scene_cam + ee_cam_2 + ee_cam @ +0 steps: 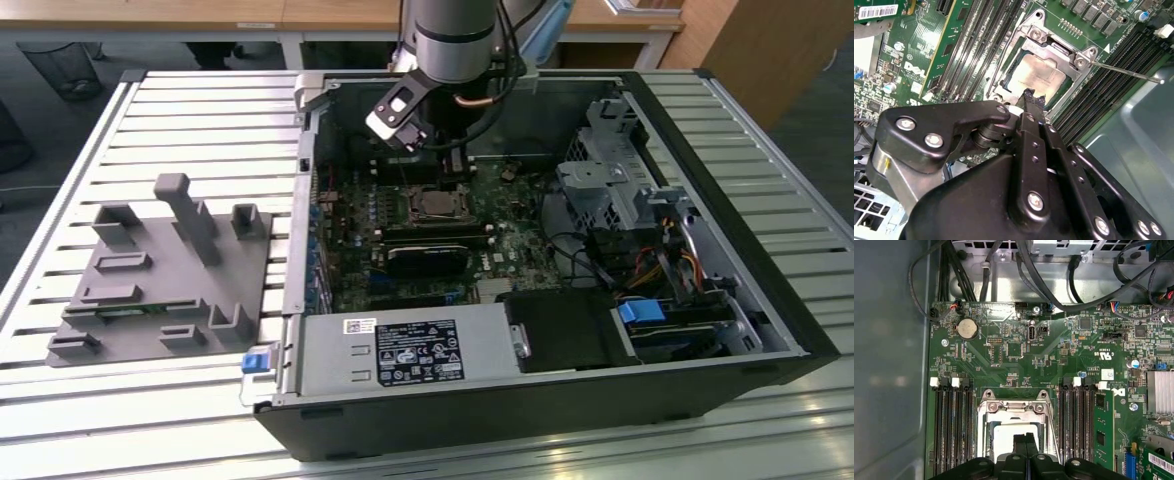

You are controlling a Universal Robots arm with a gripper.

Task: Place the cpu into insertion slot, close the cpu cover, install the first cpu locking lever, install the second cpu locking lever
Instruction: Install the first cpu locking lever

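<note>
The small square silvery-beige cpu point(1040, 75) lies flat in the black insertion slot point(1010, 70), framed by the thin silver cpu cover point(1054, 47), just ahead of the fingertips. The black gripper point(1032, 97) has its fingers pressed together and holds nothing. A thin silver lever rod point(1126, 71) sticks out sideways beyond the cover.

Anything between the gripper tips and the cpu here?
Nothing. In the second wrist view the shut gripper tips sit right at the edge of the cpu, which lies framed by the silver cover; no object comes between them.
</note>
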